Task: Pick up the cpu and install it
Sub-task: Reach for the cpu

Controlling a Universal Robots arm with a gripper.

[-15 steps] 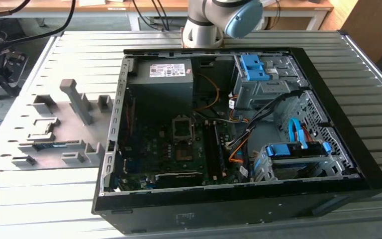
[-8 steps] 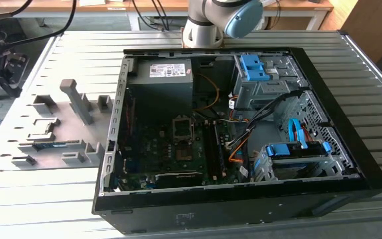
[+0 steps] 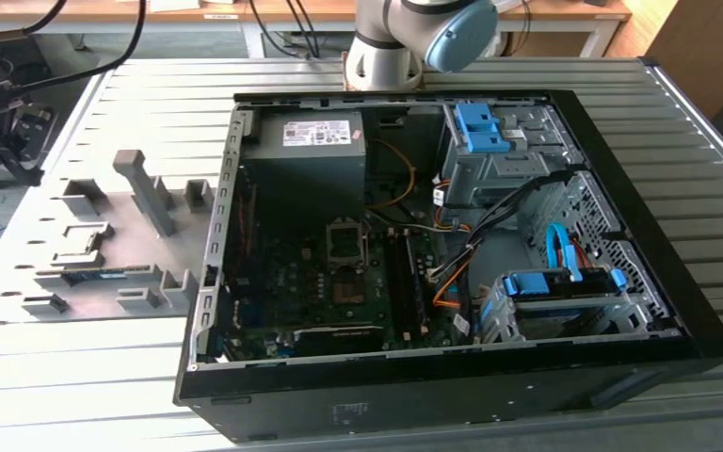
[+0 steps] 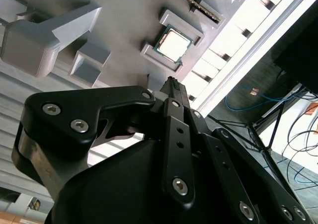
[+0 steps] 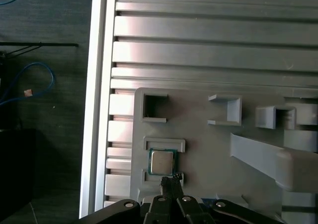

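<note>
The exterior view's top edge cuts off the arm.

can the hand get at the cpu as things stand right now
Probably yes: the cpu lies uncovered in its pocket on the grey fixture, and the hand is close beside it with nothing between them.

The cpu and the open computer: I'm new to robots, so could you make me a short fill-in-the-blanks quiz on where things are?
1. The cpu lies in a pocket of the grey parts holder, ___ the computer case.
2. The gripper hovers close to the cpu and holds ___.
3. The drive latches inside the case are coloured ___.
Missing words: outside; nothing; blue.
</note>
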